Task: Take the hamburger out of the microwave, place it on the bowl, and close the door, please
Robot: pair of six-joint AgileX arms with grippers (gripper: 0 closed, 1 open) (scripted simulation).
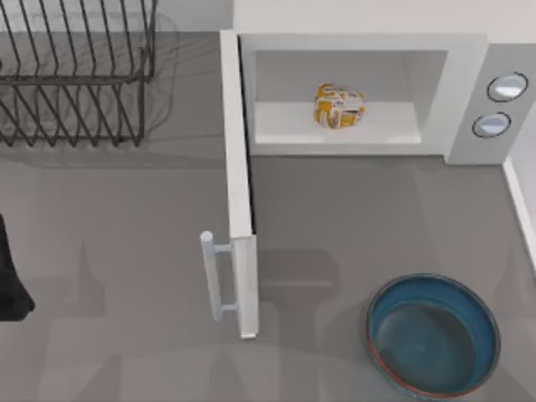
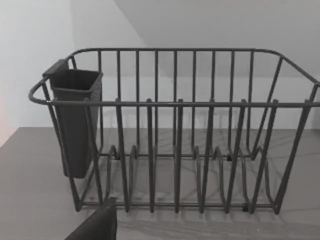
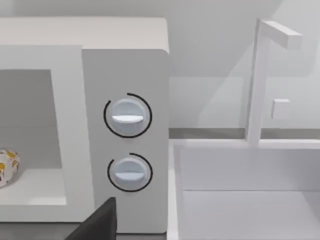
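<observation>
Hamburger (image 1: 339, 105) sits inside the microwave (image 1: 469, 92) at upper centre, door (image 1: 238, 176) swung open, bowl (image 1: 434, 335) lower right; whether either gripper is open I cannot tell.

Even, diffuse illumination is seen in all three views, without glare. Soft, faint shadows are cast on the grey table (image 1: 126, 251) beneath the wire rack (image 1: 75, 75) and beside the open door (image 1: 239, 193). Edges are rendered sharp and undistorted.
</observation>
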